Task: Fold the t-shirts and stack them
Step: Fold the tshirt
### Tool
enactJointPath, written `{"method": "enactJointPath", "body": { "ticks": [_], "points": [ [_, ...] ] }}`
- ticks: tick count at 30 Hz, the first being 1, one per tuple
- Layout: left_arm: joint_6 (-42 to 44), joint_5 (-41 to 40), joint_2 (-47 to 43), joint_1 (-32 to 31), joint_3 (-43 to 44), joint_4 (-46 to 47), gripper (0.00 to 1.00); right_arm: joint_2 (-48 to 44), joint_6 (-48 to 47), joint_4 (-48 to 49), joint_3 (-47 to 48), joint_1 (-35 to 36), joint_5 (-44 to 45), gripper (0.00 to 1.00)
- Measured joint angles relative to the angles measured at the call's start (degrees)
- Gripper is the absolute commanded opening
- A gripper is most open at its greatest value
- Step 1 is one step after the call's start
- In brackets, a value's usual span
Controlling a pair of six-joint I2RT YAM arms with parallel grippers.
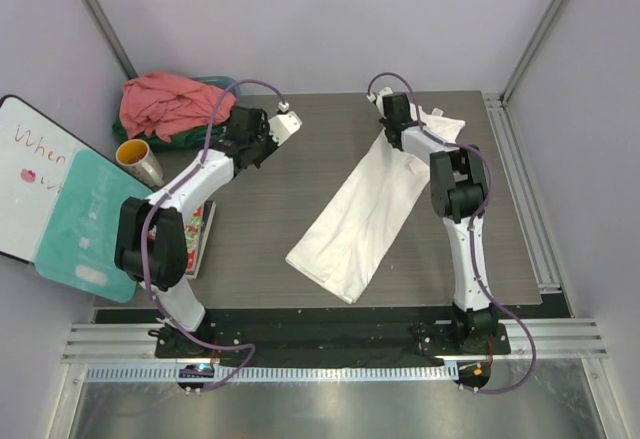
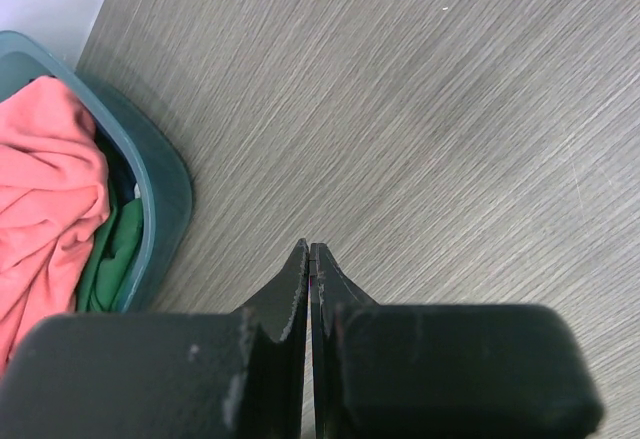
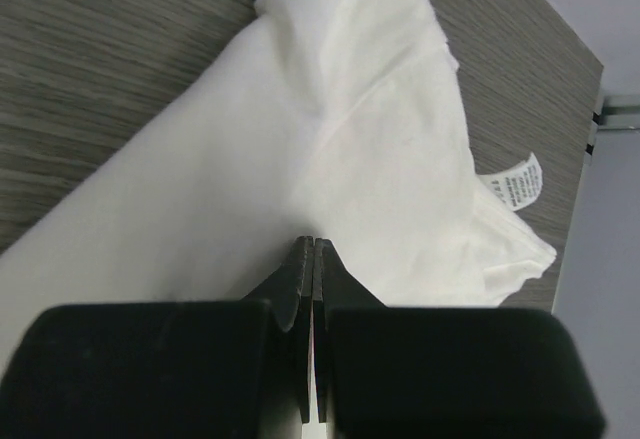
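Note:
The white t-shirt (image 1: 360, 209) lies on the table as a long diagonal strip, its tagged end at the back right. In the right wrist view it (image 3: 330, 129) fills the middle, with its label (image 3: 520, 181) at the right. My right gripper (image 1: 398, 135) (image 3: 314, 244) is shut, with its tips down on the white cloth; no fold shows between the jaws. The salmon-pink t-shirt (image 1: 165, 104) (image 2: 45, 189) is heaped in the teal basin (image 2: 165, 189) over the dark green t-shirt (image 2: 112, 251). My left gripper (image 1: 262, 147) (image 2: 308, 249) is shut and empty over bare table, right of the basin.
The teal basin (image 1: 215, 84) stands at the table's back left corner. A whiteboard (image 1: 30, 174), a teal board (image 1: 90, 224) and a metal cup (image 1: 140, 162) lie off the left edge. A flat printed packet (image 1: 200, 231) lies under the left arm.

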Motion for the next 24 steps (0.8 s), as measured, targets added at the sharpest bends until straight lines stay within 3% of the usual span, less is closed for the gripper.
{"method": "enactJointPath", "body": {
  "ticks": [24],
  "points": [
    [1.0,-7.7,0.0,1.5,-1.9,3.0,0.0,8.2,-4.9,0.6,12.0,10.1,-8.7,0.01]
  ]
}}
